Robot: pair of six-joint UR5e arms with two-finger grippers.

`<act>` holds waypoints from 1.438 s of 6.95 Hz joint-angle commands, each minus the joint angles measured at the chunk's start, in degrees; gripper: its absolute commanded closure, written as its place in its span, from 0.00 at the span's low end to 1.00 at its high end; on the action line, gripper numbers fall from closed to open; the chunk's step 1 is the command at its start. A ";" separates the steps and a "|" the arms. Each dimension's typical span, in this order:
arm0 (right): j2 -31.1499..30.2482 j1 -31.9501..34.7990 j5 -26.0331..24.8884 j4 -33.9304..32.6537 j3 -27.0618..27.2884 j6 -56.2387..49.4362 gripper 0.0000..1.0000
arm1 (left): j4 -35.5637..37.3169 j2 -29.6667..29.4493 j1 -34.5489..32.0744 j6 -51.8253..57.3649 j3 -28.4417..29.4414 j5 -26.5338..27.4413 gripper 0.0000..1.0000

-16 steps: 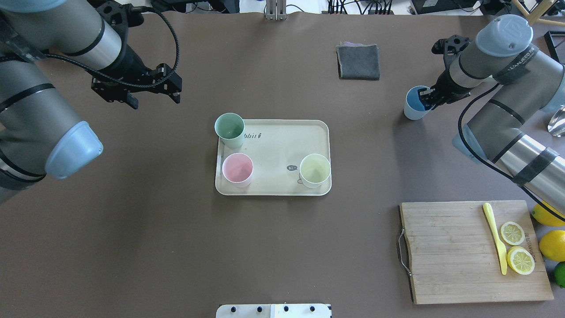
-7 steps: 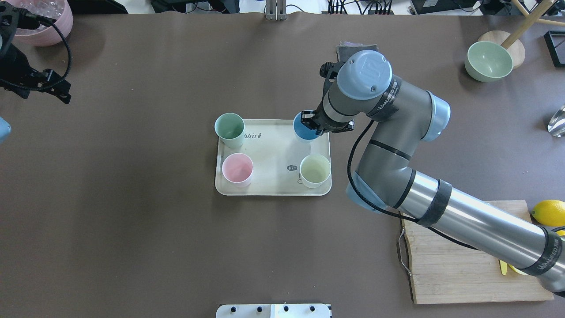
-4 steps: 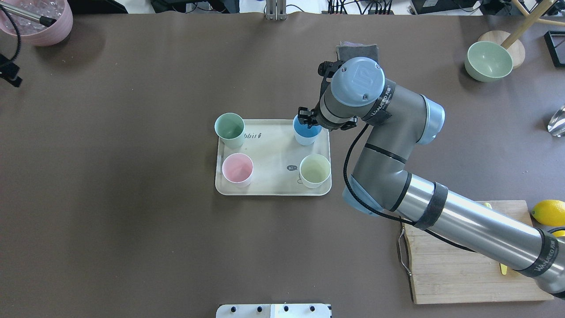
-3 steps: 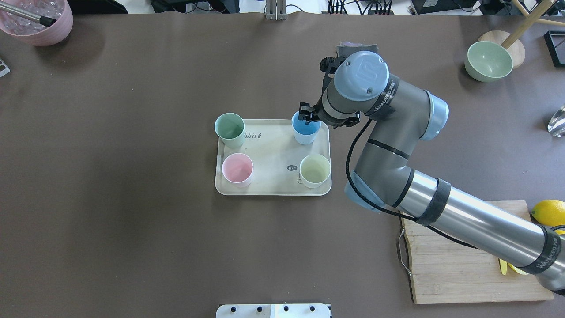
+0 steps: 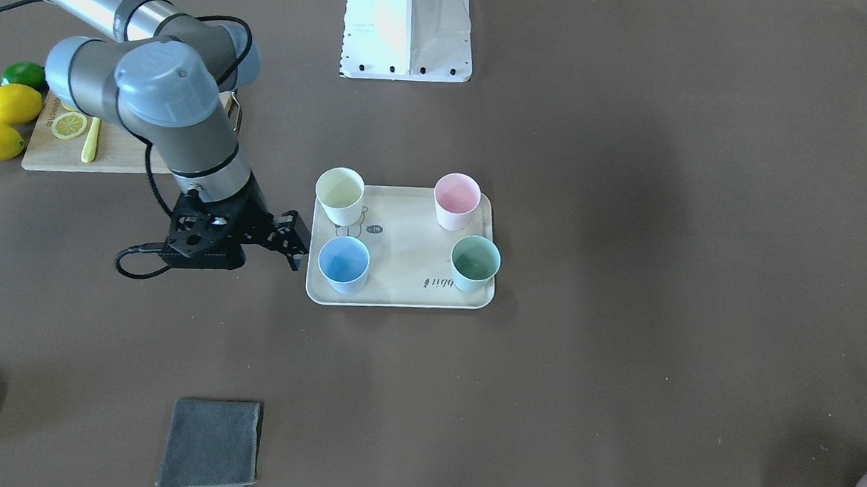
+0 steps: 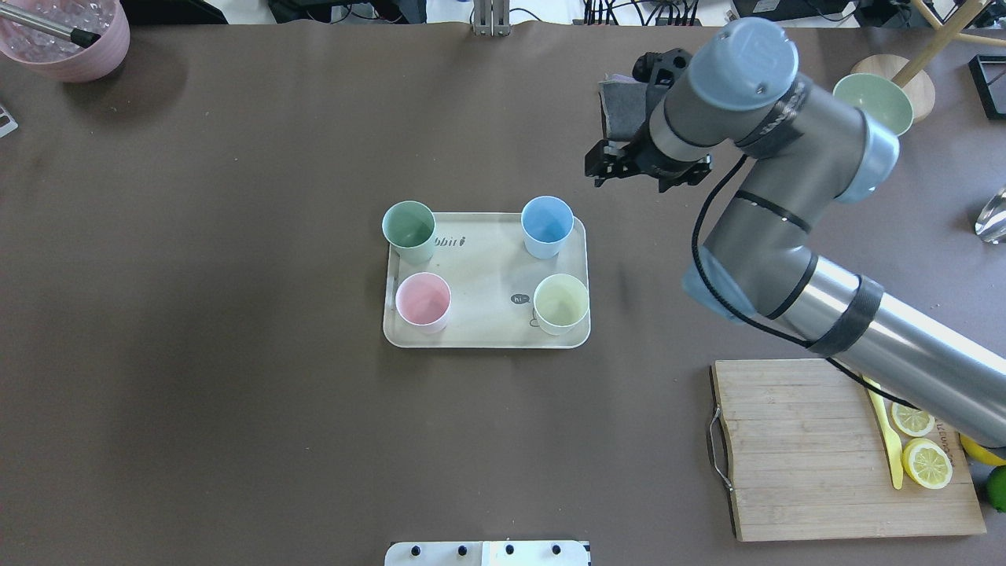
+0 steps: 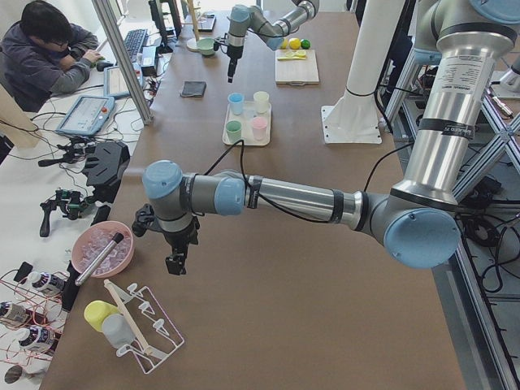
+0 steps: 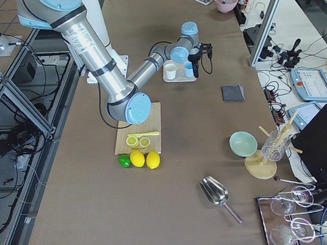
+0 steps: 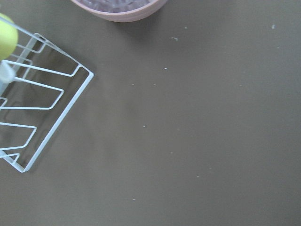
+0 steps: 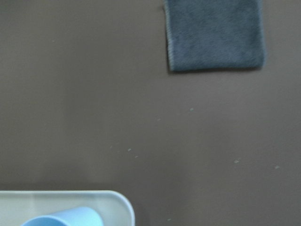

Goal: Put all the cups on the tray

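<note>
Seen from above, left to right across a brown table. At the far left corner, a pink bowl (image 6: 98, 56) holds clear, ice-like lumps and a metal-handled tool (image 6: 47, 27). The left gripper (image 7: 174, 264) shows only in the side view from the table's left end. It points down above the table near that bowl and a white wire rack (image 7: 142, 329). Its jaws are apart.

In the middle lies the cream tray (image 6: 487, 334), flat, its long axis running left to right across the table. Its "Rabbit" script runs along the far long side and reads upright from the robot's side. All four cups stand upright on the tray, mouths up and empty, one in each corner. The mint green cup (image 6: 409, 230) is far left and the pink cup (image 6: 423, 301) near left. The blue cup (image 6: 547, 226) is far right. The pale yellow cup (image 6: 561, 303) is near right, partly covering a small cartoon drawing.

Right of the tray, the right gripper (image 6: 603, 169) hangs above the table off the tray's far right corner. It is apart from the blue cup, jaws spread, holding nothing. Just beyond it lies a folded grey cloth (image 5: 209, 443). Further right, an empty pale green bowl (image 6: 884, 106) sits near the far edge. At the near right, a wooden cutting board (image 6: 786, 448) carries a yellow knife (image 6: 888, 440) and two lemon slices (image 6: 927, 464). Whole lemons (image 5: 13, 103) lie beside the board.
</note>
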 commanded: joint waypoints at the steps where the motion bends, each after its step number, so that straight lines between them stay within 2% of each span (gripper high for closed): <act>1: -3.66 8.71 6.10 -5.02 3.06 -12.50 0.00 | -4.95 5.21 -2.40 1.66 1.08 -0.19 0.01; 2: -6.37 13.62 9.69 -6.52 4.47 -21.09 0.00 | -7.35 5.49 -2.31 -0.96 1.17 -0.28 0.01; 3: -10.49 20.98 18.16 -6.71 4.75 -29.70 0.00 | -7.89 5.41 -2.31 -9.34 0.30 -0.45 0.01; 4: -14.62 26.10 20.42 -6.80 4.75 -37.62 0.00 | -8.16 5.23 -2.22 -12.81 -0.15 -0.80 0.01; 5: -19.71 29.81 19.75 -7.84 4.49 -46.31 0.00 | -8.25 4.97 -2.14 -17.81 -0.15 -5.59 0.01; 6: -24.46 35.32 16.87 -9.94 3.53 -59.01 0.00 | -8.16 5.31 -2.13 -18.64 -1.37 -7.03 0.01; 7: -26.50 40.51 14.41 -13.79 2.21 -69.58 0.00 | -8.25 5.75 -2.13 -18.39 -2.08 -7.04 0.01; 8: -26.35 43.00 14.56 -22.36 2.11 -70.47 0.00 | -8.34 6.19 -2.13 -18.47 -3.30 -7.13 0.01; 9: -26.96 44.24 15.25 -26.97 2.20 -70.39 0.00 | -8.60 7.68 -2.05 -18.56 -3.32 -7.13 0.01; 10: -29.31 44.26 15.17 -26.75 2.03 -69.52 0.00 | -10.43 7.95 -2.05 -18.39 -3.14 -6.70 0.01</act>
